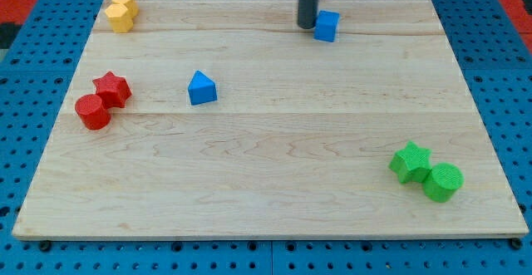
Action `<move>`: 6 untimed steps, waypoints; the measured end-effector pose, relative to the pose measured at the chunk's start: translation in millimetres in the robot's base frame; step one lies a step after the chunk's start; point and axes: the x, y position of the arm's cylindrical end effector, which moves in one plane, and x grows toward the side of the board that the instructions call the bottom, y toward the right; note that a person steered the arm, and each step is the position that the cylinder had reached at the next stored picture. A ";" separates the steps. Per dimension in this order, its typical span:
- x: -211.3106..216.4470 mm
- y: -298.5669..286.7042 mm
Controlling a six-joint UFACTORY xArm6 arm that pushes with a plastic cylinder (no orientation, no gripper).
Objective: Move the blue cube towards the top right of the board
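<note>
Nearest lay the green star (409, 160) and green cylinder (443, 182); farther back, the blue cube (327, 26) sat near the counter (249, 175)'s top edge, right of centre. My tip (307, 26) stood just left of it, apparently touching. No hand existed. The cube looked light, rigid, easily slid, best pushed squarely on its left face.
</note>
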 end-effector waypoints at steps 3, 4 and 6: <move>41.0 -17.1; 17.8 15.2; 0.5 52.4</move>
